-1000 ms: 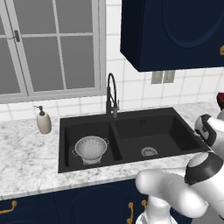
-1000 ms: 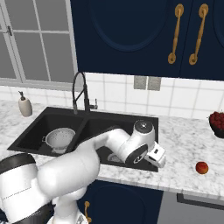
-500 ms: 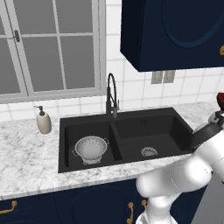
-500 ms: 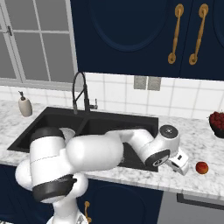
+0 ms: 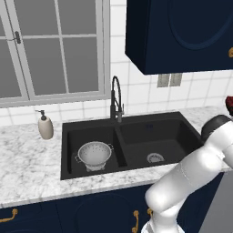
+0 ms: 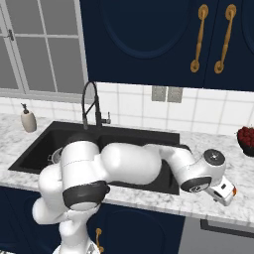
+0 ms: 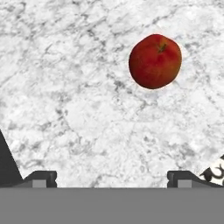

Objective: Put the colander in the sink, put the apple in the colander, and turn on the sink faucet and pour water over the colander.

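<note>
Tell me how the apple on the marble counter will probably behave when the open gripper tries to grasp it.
The apple is round and lies free on the flat counter, so a nudge would likely roll it. Its skin looks smooth and glossy, so the fingertips may slip unless centred. It looks firm, probably not crushing easily.

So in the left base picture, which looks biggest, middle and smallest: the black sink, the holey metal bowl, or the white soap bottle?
1. Black double-basin sink, far the largest.
2. Silvery holed metal colander, inside its left basin.
3. White soap bottle on the marble counter, smallest.
</note>
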Robot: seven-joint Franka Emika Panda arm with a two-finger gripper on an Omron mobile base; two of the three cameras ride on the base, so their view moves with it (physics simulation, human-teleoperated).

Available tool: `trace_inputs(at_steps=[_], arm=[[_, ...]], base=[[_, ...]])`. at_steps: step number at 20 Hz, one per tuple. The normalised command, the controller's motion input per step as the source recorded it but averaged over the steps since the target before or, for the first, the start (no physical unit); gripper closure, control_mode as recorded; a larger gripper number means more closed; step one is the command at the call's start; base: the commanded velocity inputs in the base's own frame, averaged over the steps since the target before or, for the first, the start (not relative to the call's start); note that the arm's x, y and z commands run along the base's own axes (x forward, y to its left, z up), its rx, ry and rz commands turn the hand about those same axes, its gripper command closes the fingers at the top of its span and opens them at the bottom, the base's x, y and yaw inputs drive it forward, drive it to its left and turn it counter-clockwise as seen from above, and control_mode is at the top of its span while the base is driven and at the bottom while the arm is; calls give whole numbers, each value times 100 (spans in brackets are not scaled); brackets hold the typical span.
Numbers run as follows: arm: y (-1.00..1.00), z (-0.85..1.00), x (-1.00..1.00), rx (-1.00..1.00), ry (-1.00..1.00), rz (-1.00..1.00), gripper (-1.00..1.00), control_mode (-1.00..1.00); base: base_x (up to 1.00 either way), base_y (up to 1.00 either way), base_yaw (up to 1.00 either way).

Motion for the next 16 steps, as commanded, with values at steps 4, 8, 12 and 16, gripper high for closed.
trace_inputs(at_steps=[4, 8, 12, 16], arm=[[-49, -15, 11, 0, 0, 0, -100, -100], [-46, -17, 16, 0, 0, 0, -100, -100], [-26, -20, 19, 0, -2, 0, -100, -100], [-11, -22, 25, 0, -6, 0, -100, -100]], base=[[0, 0, 0], [0, 0, 0], [0, 0, 0], [0, 0, 0]])
